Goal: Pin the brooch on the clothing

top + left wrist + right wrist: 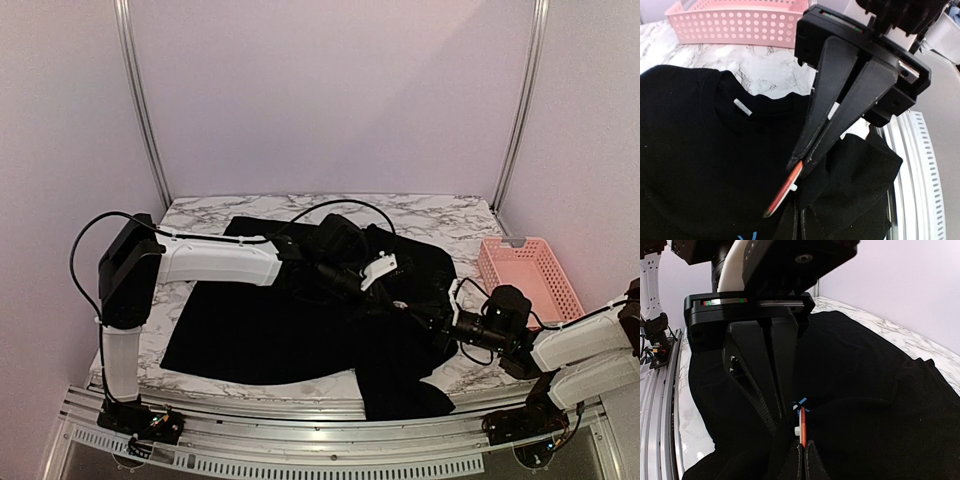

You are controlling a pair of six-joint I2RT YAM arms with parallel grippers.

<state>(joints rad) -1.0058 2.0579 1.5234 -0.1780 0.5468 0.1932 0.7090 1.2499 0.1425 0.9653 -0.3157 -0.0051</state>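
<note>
**Marble table in a pale lilac booth, two robot arms meeting over a black shirt**

A white marble-patterned table (200, 215) stands inside plain lilac walls, with a slotted metal rail (330, 450) along its near edge. A large black short-sleeved T-shirt (270, 335) is spread across most of the table. Its right side is bunched up, and one part hangs over the near edge. An empty-looking pink perforated basket (530, 275) sits at the far right of the table, apart from the shirt.

Both arms reach in to the same spot on the shirt's right half, the left arm from the left and the right arm from the right.

In the left wrist view, the right gripper (801, 164) has its two black fingers pressed together into a narrow wedge. They clamp the upper edge of the brooch (784, 192), a thin red-orange disc with a small white fitting on one face. The disc is tilted and hangs just above the fabric.

In the right wrist view, the left gripper (782, 439) is also closed tight. Its tips sink into a raised fold of the shirt and seem to pinch it, right beside the brooch.

A small light-blue starburst mark (800, 404) shows on the fabric just past the brooch. A white neck label (742, 107) lies inside the collar, farther off towards the basket.
</note>
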